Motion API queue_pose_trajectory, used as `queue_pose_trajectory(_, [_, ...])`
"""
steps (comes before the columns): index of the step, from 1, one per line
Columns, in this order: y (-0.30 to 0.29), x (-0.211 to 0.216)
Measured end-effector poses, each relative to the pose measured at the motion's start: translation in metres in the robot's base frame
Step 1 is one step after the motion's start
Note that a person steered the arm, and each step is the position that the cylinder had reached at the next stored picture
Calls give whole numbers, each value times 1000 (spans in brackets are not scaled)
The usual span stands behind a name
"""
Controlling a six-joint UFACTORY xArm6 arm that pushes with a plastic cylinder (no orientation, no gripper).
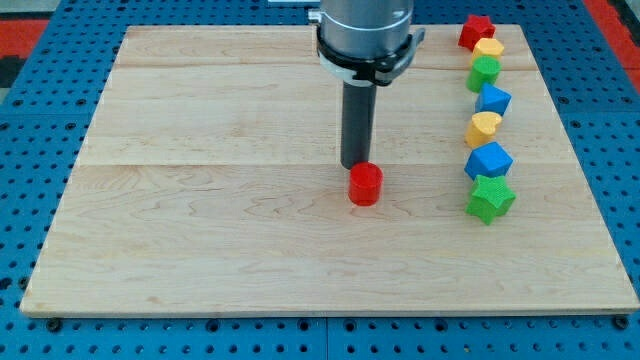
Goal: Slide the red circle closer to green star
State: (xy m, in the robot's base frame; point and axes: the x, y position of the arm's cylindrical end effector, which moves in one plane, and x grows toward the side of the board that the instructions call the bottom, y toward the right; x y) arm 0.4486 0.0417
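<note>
The red circle (pixel 365 185) sits near the middle of the wooden board (pixel 200 220). The green star (pixel 490 198) lies to its right, near the board's right side, with a clear gap between them. My tip (pixel 354 165) is just above and slightly left of the red circle in the view, touching or almost touching its upper left edge. The dark rod rises from there to the arm's grey flange (pixel 365 35) at the view's top.
A column of blocks runs up the right side above the green star: a blue block (pixel 488 160), a yellow block (pixel 483 128), a blue block (pixel 492 100), a green block (pixel 484 72), a yellow block (pixel 488 49) and a red star (pixel 476 30).
</note>
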Motion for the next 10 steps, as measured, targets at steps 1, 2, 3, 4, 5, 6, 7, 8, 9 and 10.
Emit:
queue_pose_trajectory(1, [7,14])
queue_pose_trajectory(2, [7,35])
queue_pose_trajectory(3, [9,61])
queue_pose_trajectory(4, [-4,63])
queue_pose_trajectory(5, [-24,64])
queue_pose_trajectory(6, [-30,74])
queue_pose_trajectory(7, [-30,87])
queue_pose_trajectory(8, [-30,90])
queue_pose_trajectory(9, [-29,90])
queue_pose_trajectory(10, [-15,91])
